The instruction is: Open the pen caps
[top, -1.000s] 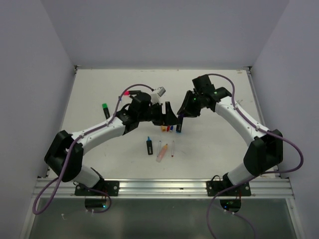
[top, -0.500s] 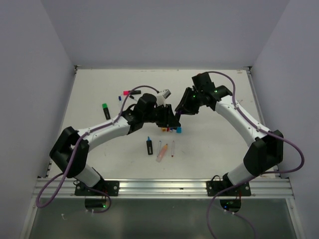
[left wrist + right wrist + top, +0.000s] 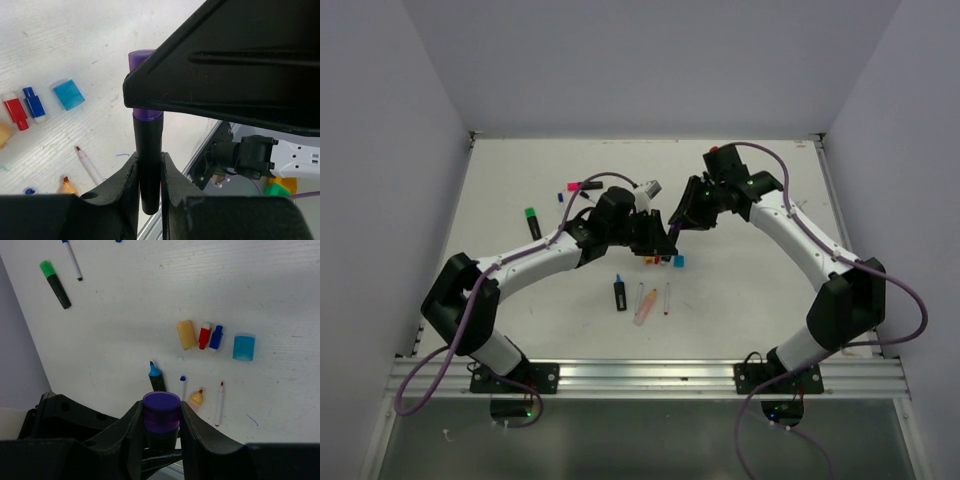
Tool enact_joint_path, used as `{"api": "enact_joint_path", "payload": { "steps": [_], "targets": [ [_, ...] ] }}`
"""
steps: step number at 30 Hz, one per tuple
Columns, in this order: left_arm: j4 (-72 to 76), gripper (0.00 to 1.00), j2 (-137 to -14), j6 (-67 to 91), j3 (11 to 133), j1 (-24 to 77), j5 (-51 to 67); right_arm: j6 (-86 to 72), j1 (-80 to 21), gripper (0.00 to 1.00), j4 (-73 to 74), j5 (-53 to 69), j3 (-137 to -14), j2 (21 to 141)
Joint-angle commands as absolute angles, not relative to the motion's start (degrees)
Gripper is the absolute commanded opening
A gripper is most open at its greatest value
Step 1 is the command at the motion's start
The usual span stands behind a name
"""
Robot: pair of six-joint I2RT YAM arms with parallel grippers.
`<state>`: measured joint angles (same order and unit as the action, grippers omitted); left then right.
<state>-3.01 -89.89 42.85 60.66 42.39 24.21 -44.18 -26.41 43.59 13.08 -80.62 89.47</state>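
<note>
1. My right claw [image 3: 161,416] is closed narrowly on the purple cap [image 3: 161,405], with one finger pressed to each side of it.
2. My left claw [image 3: 149,167] is pinched on the black pen barrel [image 3: 148,150] just below that cap, and both fingers touch the barrel.
3. The two claws meet over the middle of the worktop [image 3: 750,290]. The pen is lifted off it and bridges the small gap between them.
4. The cap sits on the barrel. In the left wrist view its purple band meets the black barrel with no gap that I can see.
5. In the left wrist view the pen's long axis runs upright in the frame, crosswise to my left fingers. The capped end points up and the bare end points down.
6. In the right wrist view I see the pen end-on, with the cap's flat top facing back toward my right wrist.
7. On the worktop below lie a pale orange cap [image 3: 186,334], a red cap [image 3: 204,335] and a blue cap [image 3: 216,337], side by side. A cyan cap [image 3: 244,347] lies just beside them. All four are well apart from both claws.
</note>
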Motion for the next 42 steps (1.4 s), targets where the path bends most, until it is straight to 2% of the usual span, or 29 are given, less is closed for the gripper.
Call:
{"api": "enact_joint_path", "payload": {
  "steps": [1, 7, 16, 18, 19, 20, 21, 25, 27, 28, 31, 33, 37, 39, 40, 41, 42],
  "targets": [
    [-3.69, 0.00, -88.51, 40.96, 63.89, 42.19, 23.12, -42.54, -27.07, 0.33, 43.50, 17.14, -83.32, 91.57],
    [-8.08, 0.00, -89.47, 40.52, 66.53, 42.19, 20.48, -41.92, -27.16, 0.43, 43.42, 16.61, -84.11, 93.07],
    [-10.54, 0.00, -90.53, 40.25, 67.41, 42.19, 18.55, -40.43, -27.33, 0.39, 44.38, 13.01, -85.87, 94.92],
    [-11.07, 0.00, -90.62, 40.34, 67.59, 42.19, 18.46, -39.91, -27.33, 0.31, 44.47, 12.66, -86.57, 95.62],
    [-11.60, 0.00, -90.70, 40.52, 67.76, 42.19, 18.20, -39.82, -27.33, 0.24, 44.56, 12.22, -86.75, 95.80],
    [-11.86, 0.00, -90.96, 40.69, 67.85, 42.19, 18.02, -39.64, -27.33, 0.08, 44.82, 12.04, -87.01, 96.15],
    [-12.04, 0.00, -91.05, 40.78, 67.94, 42.19, 18.02, -39.29, -27.42, 0.01, 44.91, 11.78, -87.27, 96.41],
    [-11.26, 0.00, -92.11, 41.31, 69.61, 42.19, 22.99, -36.48, -27.69, 0.00, 43.78, 11.16, -86.93, 97.03],
    [-5.83, 0.00, -91.94, 42.62, 67.07, 41.14, 29.06, -34.20, -27.25, 0.00, 41.67, 14.75, -84.83, 96.68],
    [4.99, 0.00, -90.63, 46.80, 65.06, 40.35, 36.49, -34.10, -26.72, 0.00, 38.27, 19.64, -83.60, 95.90],
    [31.87, 0.00, -88.08, 61.37, 52.94, 35.70, 46.55, -34.63, -24.44, 0.00, 30.17, 29.07, -77.79, 94.83],
    [34.09, 0.00, -85.70, 62.66, 50.10, 32.70, 47.02, -34.19, -23.47, 0.00, 27.44, 34.78, -75.60, 93.78],
    [47.09, 0.00, -85.69, 70.13, 46.67, 30.59, 50.18, -42.61, -21.45, 0.00, 9.38, 44.54, -68.48, 91.06],
    [46.06, 0.00, -85.69, 69.88, 46.50, 30.59, 49.84, -48.67, -20.83, 0.00, 0.41, 47.45, -64.61, 90.44],
    [43.36, 0.00, -85.69, 68.65, 47.02, 30.59, 49.40, -49.47, -20.83, 0.00, 0.87, 46.42, -64.08, 90.18],
    [37.67, 0.00, -85.35, 65.77, 48.24, 30.59, 48.18, -46.52, -20.83, 0.00, 3.92, 44.67, -65.55, 90.18],
    [21.09, 0.00, -84.73, 56.52, 52.52, 30.67, 45.99, -43.71, -21.00, 0.00, 8.39, 37.69, -67.31, 90.00]
  ]
}}
